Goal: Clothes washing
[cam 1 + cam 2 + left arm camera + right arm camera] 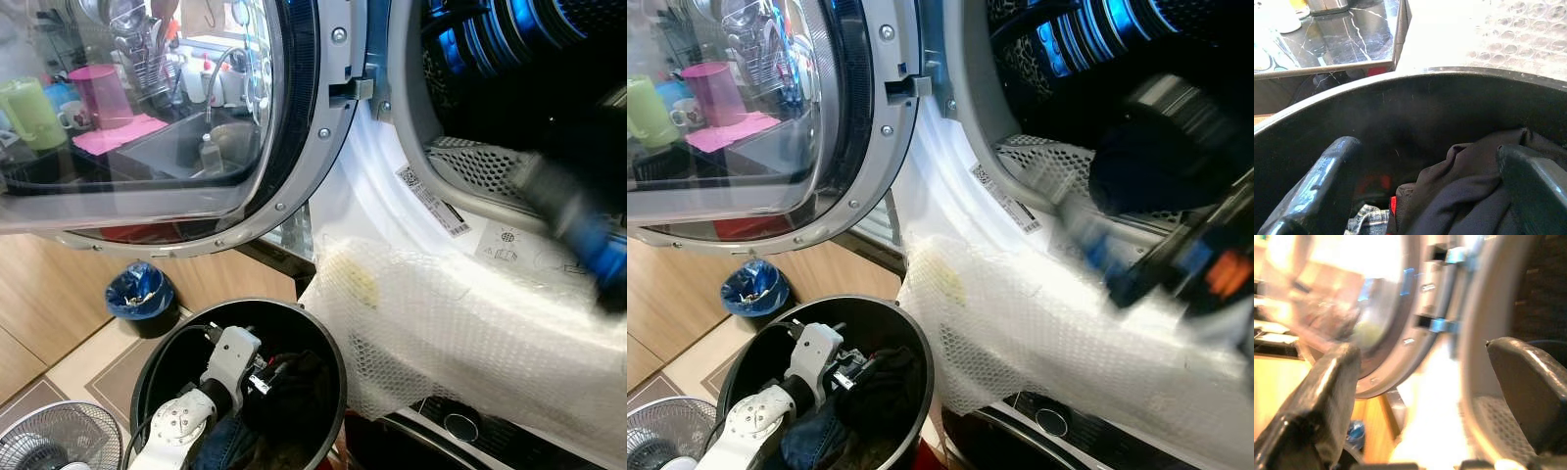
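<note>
The left gripper (1425,196) reaches down into a round black basket (328,343) on the floor, its two black fingers (1317,186) spread apart on either side of a dark garment (1464,191), not closed on it. More clothes (808,436), including blue denim, lie beneath. Beside the basket, bubble wrap (470,313) drapes over the washing machine's front. Above, the right gripper (1425,382), blurred, sits at the drum (509,59) mouth with fingers apart and nothing between them. The glass door (176,117) stands open to the left. A blue bin (140,292) and a fan (54,441) stand on the floor.
</note>
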Motion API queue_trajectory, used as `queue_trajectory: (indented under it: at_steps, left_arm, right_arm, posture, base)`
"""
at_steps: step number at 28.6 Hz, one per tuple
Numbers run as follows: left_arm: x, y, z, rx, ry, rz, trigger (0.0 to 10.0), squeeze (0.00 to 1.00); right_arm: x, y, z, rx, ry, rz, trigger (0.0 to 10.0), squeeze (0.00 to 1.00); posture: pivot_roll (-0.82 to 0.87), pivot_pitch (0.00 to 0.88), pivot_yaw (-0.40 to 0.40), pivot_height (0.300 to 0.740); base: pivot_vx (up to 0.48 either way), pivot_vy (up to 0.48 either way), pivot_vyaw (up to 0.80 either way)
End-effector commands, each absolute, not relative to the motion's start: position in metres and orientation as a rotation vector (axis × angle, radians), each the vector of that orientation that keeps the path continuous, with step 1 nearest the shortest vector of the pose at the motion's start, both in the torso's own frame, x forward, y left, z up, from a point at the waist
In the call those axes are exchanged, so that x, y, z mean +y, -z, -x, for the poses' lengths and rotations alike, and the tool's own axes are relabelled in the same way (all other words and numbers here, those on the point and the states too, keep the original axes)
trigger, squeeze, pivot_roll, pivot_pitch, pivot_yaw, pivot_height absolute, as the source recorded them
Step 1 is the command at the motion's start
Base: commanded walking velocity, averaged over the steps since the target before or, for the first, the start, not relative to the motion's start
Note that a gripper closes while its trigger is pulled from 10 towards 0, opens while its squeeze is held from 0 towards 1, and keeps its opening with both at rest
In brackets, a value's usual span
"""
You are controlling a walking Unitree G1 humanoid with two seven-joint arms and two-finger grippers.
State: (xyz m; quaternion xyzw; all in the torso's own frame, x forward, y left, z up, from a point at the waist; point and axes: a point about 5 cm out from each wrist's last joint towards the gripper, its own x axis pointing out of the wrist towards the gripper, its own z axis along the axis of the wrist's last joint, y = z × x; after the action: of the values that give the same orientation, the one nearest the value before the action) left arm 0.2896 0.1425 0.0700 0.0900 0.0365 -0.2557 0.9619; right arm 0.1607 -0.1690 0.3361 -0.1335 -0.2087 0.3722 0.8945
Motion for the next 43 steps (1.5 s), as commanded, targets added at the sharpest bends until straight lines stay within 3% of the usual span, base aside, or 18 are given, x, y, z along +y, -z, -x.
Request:
queue_trajectory:
  at_steps: [1, 16, 22, 29, 37, 43]
  left_arm:
    - [0.146, -0.070, -0.290, 0.085, 0.524, -0.190, 10.0, 0.00]
    - [0.144, -0.071, -0.290, 0.088, 0.535, -0.193, 10.0, 0.00]
    - [0.144, -0.071, -0.289, 0.089, 0.536, -0.194, 10.0, 0.00]
    - [0.144, -0.071, -0.289, 0.093, 0.535, -0.199, 10.0, 0.00]
    - [0.145, -0.071, -0.289, 0.098, 0.533, -0.205, 10.0, 0.00]
    - [0.143, -0.069, -0.289, 0.107, 0.541, -0.212, 10.0, 0.00]
  right_arm:
    - [-0.165, -0.331, -0.163, -0.404, -0.761, 0.302, 10.0, 0.00]
    - [-0.177, -0.323, -0.219, -0.166, -0.493, 0.309, 10.0, 0.00]
    - [-0.200, -0.334, -0.243, -0.088, -0.299, 0.245, 10.0, 0.00]
    - [-0.245, -0.340, -0.260, 0.043, -0.030, 0.245, 10.0, 0.00]
    - [-0.262, -0.360, -0.278, 0.009, 0.087, 0.212, 10.0, 0.00]
    - [-0.281, -0.384, -0.307, -0.049, 0.212, 0.133, 10.0, 0.00]
  posture:
    - [0.02, 0.097, 0.080, 0.740]
    - [0.02, 0.099, 0.078, 0.740]
    - [0.02, 0.101, 0.072, 0.740]
    - [0.03, 0.099, 0.067, 0.740]
    - [0.02, 0.100, 0.068, 0.740]
    - [0.02, 0.099, 0.073, 0.740]
  base:
    - [0.000, 0.000, 0.00]
    - [0.000, 0.000, 0.00]
    - [0.000, 0.000, 0.00]
    - [0.000, 0.000, 0.00]
    - [0.000, 0.000, 0.00]
    - [0.000, 0.000, 0.00]
